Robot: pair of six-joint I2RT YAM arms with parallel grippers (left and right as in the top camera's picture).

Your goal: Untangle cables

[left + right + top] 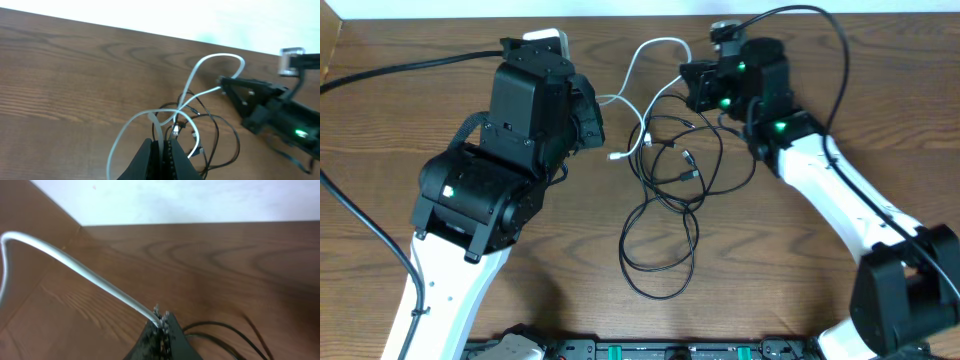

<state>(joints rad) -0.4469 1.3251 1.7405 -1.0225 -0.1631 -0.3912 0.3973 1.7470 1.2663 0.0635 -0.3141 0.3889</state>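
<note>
A white cable [642, 58] arcs across the far middle of the table, over a tangle of thin black cables [670, 170] with small plug ends. My left gripper [596, 112] is shut on one stretch of the white cable; the left wrist view shows the cord [200, 67] pinched between its jaws [162, 146]. My right gripper [688, 88] is shut on another stretch of the white cable; in the right wrist view the cord [75, 265] runs up-left from the closed jaws [162, 322]. Black loops [225, 335] lie beside those jaws.
Thick black arm cables [410, 65] run along the left and right [820, 30] arms. The table's far edge meets a white wall [200, 15]. A dark rail [670, 350] lies along the near edge.
</note>
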